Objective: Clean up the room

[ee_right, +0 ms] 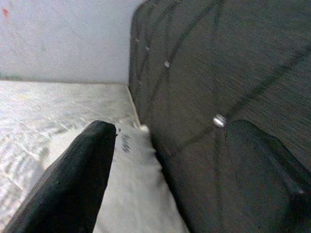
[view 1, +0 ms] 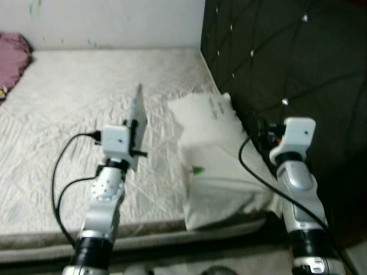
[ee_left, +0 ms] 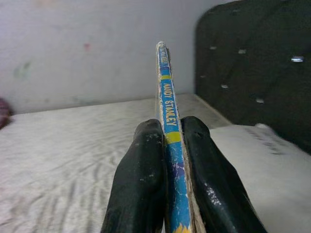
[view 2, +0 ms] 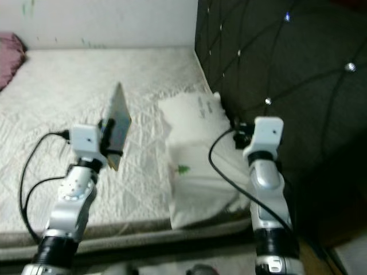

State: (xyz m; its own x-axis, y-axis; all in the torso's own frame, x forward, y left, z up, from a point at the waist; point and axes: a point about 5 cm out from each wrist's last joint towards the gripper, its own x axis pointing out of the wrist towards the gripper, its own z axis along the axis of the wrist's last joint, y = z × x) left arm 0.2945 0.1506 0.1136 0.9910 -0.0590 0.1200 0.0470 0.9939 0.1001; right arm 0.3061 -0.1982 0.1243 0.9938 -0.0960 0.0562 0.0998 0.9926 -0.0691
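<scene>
My left gripper [ee_left: 170, 127] is shut on a thin book [ee_left: 166, 92] with a blue and yellow spine. It holds the book [view 1: 137, 116] upright above the middle of the bed [view 1: 74, 91]. A white pillow [view 1: 213, 157] lies at the head of the bed, just right of the book. My right gripper [ee_right: 170, 145] is open with nothing between its fingers [ee_right: 80, 179]. It hovers over the pillow's right edge, close against the black tufted headboard [view 1: 292, 63].
A maroon cloth [view 1: 12, 56] lies at the far left corner of the bed by the white wall [view 1: 114, 20]. The bed's near edge [view 1: 149, 235] runs just in front of my arms. Black cables [view 1: 60, 172] hang from both wrists.
</scene>
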